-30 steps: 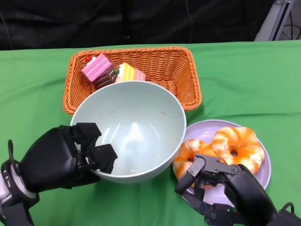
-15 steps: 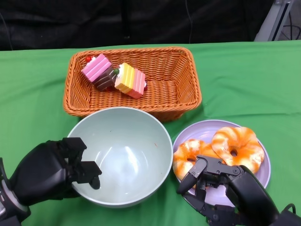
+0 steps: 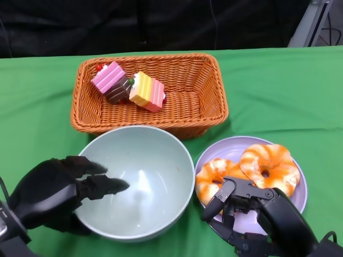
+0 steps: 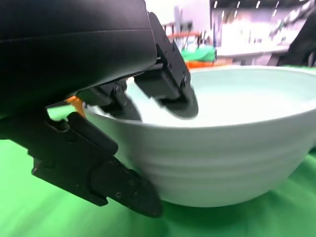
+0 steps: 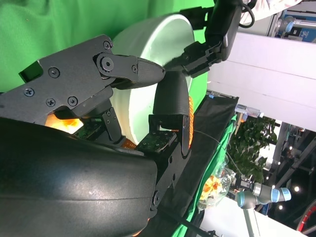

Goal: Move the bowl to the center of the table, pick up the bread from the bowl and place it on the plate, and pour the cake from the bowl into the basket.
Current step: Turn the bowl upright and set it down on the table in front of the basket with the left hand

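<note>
Your green worktop (image 3: 278, 91) carries everything. At its far side you have the orange wicker basket (image 3: 209, 101), with three cake pieces lying in its left half: a pink one, a dark brown one and a yellow-and-pink one (image 3: 147, 91), touching each other. Just near of the basket stands the pale green bowl (image 3: 155, 166), upright and empty inside. Your left hand (image 3: 51, 193) is at the bowl's near-left rim, its fingers (image 3: 110, 186) spread and reaching over the rim into the bowl, with the thumb below the outer wall; whether they touch it you cannot tell. To the right of the bowl sits the lilac plate (image 3: 230, 147) with two orange-glazed bread rings (image 3: 268, 166) on it. Your right hand (image 3: 257, 209) hangs over the plate's near edge, fingers (image 3: 228, 193) closed together, holding nothing.
</note>
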Controlling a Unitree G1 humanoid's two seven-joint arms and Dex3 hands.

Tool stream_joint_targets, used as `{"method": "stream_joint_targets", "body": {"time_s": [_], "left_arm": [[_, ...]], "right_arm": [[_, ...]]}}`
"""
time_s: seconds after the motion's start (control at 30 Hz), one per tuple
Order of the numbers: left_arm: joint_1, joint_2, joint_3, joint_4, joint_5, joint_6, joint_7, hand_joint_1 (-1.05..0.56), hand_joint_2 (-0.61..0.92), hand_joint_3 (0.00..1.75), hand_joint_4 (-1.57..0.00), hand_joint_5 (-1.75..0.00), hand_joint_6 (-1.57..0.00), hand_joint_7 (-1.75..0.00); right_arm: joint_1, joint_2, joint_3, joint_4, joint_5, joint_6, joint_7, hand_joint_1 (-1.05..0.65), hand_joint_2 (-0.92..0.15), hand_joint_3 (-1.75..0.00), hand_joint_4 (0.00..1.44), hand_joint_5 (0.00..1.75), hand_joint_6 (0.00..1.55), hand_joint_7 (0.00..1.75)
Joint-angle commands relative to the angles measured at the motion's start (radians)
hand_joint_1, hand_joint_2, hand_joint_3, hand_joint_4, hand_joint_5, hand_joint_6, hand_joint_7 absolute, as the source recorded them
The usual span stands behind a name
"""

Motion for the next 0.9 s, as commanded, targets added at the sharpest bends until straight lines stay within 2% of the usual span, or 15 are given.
{"method": "stream_joint_targets", "body": {"time_s": [0.03, 0.13, 0.27, 0.33, 0.4, 0.47, 0.57, 0.6, 0.63, 0.73, 0.77, 0.83, 0.87, 0.9], "left_arm": [[0.013, 0.049, 0.036, -0.030, -0.090, -0.041, -0.152, -1.04, 0.92, 0.09, -0.13, 0.00, -0.23, 0.00], [-0.027, 0.071, 0.037, 0.000, -0.192, -0.152, -0.319, -1.05, 0.92, 0.18, -0.09, 0.00, -0.20, -0.01], [-0.060, 0.060, 0.041, 0.087, -0.467, -0.281, -0.600, -1.05, 0.92, 0.22, -0.12, -0.02, -0.23, -0.02], [-0.046, 0.049, 0.041, 0.080, -0.721, -0.255, -0.813, -1.05, 0.92, 0.21, -0.15, -0.04, -0.25, -0.03], [-0.019, 0.042, 0.062, 0.022, -0.954, -0.159, -1.012, -1.05, 0.92, 0.20, -0.20, -0.05, -0.28, -0.03], [0.009, 0.031, 0.102, -0.040, -1.117, -0.060, -1.141, -1.05, 0.92, 0.19, -0.28, -0.09, -0.34, -0.06], [0.026, 0.020, 0.147, -0.077, -1.194, 0.001, -1.240, -1.05, 0.92, 0.18, -0.32, -0.10, -0.37, -0.06], [0.051, -0.007, 0.194, -0.101, -1.278, 0.042, -1.279, -1.05, 0.92, 0.18, -0.32, -0.10, -0.38, -0.06], [0.071, -0.030, 0.235, -0.120, -1.339, 0.077, -1.314, -1.05, 0.92, 0.25, -0.41, -0.14, -0.44, -0.08], [0.112, -0.092, 0.342, -0.156, -1.436, 0.159, -1.384, -1.05, 0.92, 0.29, -0.46, -0.15, -0.48, -0.08], [0.126, -0.116, 0.378, -0.164, -1.460, 0.186, -1.395, -0.98, 0.92, 0.29, -0.53, -0.18, -0.53, -0.09], [0.150, -0.160, 0.444, -0.186, -1.483, 0.235, -1.385, -0.94, 0.92, 0.29, -0.56, -0.19, -0.56, -0.10], [0.159, -0.178, 0.471, -0.198, -1.481, 0.255, -1.373, -0.78, 0.92, 0.24, -0.64, -0.23, -0.64, -0.12], [0.166, -0.194, 0.495, -0.208, -1.476, 0.272, -1.367, -0.73, 0.92, 0.22, -0.67, -0.24, -0.67, -0.12]], "right_arm": [[0.003, -0.015, -0.010, -0.018, 0.008, 0.008, 0.003, -0.28, -0.74, -0.58, 0.70, 1.72, 0.69, 1.28], [0.001, -0.015, -0.009, -0.017, 0.010, 0.012, 0.008, -0.27, -0.74, -0.59, 0.71, 1.74, 0.69, 1.29], [0.001, -0.013, -0.007, -0.012, -0.001, 0.003, 0.002, -0.27, -0.73, -0.60, 0.71, 1.74, 0.69, 1.29], [0.000, -0.012, -0.007, -0.012, -0.002, 0.005, 0.001, -0.28, -0.72, -0.61, 0.71, 1.73, 0.69, 1.30], [0.000, -0.012, -0.006, -0.012, -0.002, 0.007, 0.001, -0.29, -0.72, -0.62, 0.71, 1.73, 0.69, 1.30], [0.001, -0.012, -0.005, -0.015, -0.003, 0.012, 0.001, -0.29, -0.71, -0.62, 0.71, 1.74, 0.69, 1.29], [0.002, -0.013, -0.004, -0.016, -0.003, 0.014, 0.001, -0.29, -0.71, -0.62, 0.71, 1.74, 0.69, 1.29], [0.001, -0.013, -0.005, -0.014, -0.002, 0.012, 0.002, -0.29, -0.71, -0.62, 0.71, 1.74, 0.69, 1.29], [0.000, -0.013, -0.006, -0.012, -0.002, 0.010, 0.002, -0.28, -0.71, -0.62, 0.71, 1.74, 0.69, 1.29], [-0.003, -0.014, -0.009, -0.009, -0.002, 0.005, 0.002, -0.28, -0.71, -0.63, 0.71, 1.73, 0.69, 1.29], [-0.003, -0.015, -0.009, -0.007, -0.004, 0.002, 0.001, -0.28, -0.71, -0.63, 0.71, 1.73, 0.69, 1.29], [-0.005, -0.015, -0.010, -0.005, 0.002, 0.003, 0.004, -0.28, -0.71, -0.63, 0.71, 1.73, 0.69, 1.29], [-0.005, -0.014, -0.010, -0.005, 0.007, 0.005, 0.006, -0.28, -0.71, -0.63, 0.70, 1.73, 0.69, 1.28], [-0.005, -0.014, -0.010, -0.004, 0.010, 0.007, 0.008, -0.27, -0.71, -0.64, 0.70, 1.73, 0.69, 1.28]]}}
